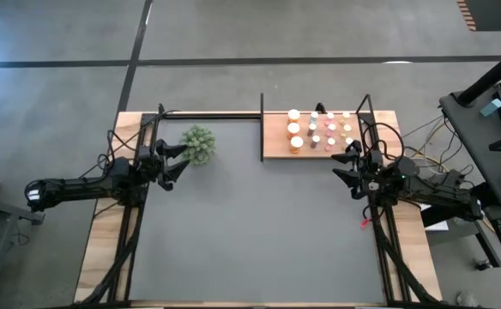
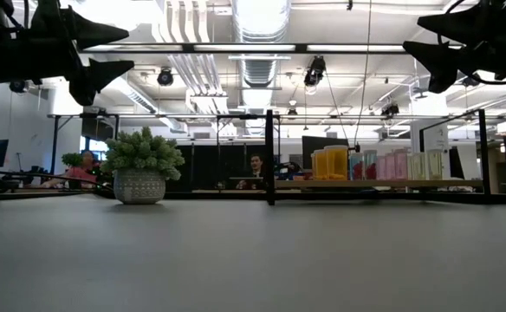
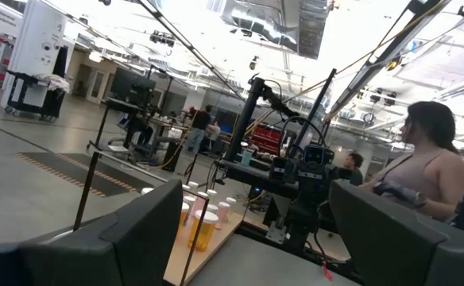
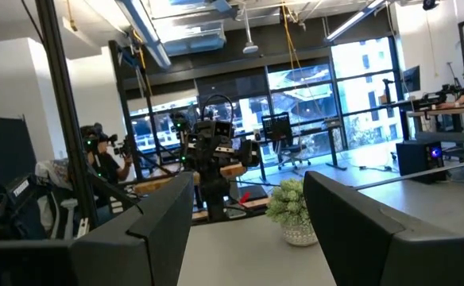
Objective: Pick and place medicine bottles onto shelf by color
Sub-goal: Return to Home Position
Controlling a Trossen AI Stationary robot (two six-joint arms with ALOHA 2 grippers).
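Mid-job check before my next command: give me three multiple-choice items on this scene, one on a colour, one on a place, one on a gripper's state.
1. The bigger bottles at the shelf's end nearest the plant are:
A. blue
B. orange
C. black

2. The plant stands:
A. on the table, by the left gripper
B. on the shelf
C. between the right gripper's fingers

3. The right gripper is:
A. shut on a bottle
B. open and empty
C. shut on the plant

Answers:
1 B: the low view shows their orange bodies.
2 A: the high view shows it beside that gripper's fingers.
3 B: its wrist view shows the fingers apart with nothing between them.
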